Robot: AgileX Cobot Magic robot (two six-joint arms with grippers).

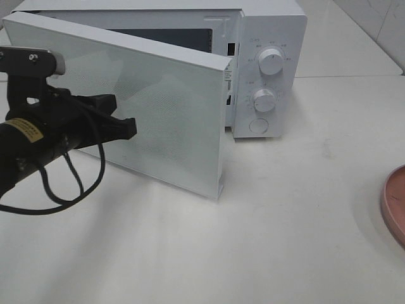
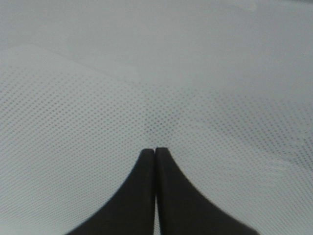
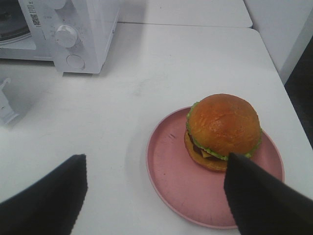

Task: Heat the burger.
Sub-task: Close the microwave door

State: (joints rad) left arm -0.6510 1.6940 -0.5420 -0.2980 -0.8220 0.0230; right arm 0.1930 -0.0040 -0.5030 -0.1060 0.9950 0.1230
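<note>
White table [image 3: 161, 73]; burger [image 3: 223, 128] on pink plate [image 3: 171, 171] — soft, stacked, slippery bun; grip low across sides; right gripper [image 3: 156, 196] spread, left gripper [image 2: 155, 161] pressed together.

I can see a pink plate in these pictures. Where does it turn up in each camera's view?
Exterior high: only the edge of the pink plate shows, at the right border.
Left wrist: not in it.
Right wrist: whole plate, holding the burger.
Shared landmark: the microwave, also seen by the right wrist.

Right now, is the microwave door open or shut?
Open. The microwave door stands swung out from the microwave, exposing the dark cavity behind it, with the shut left gripper at its front.
</note>
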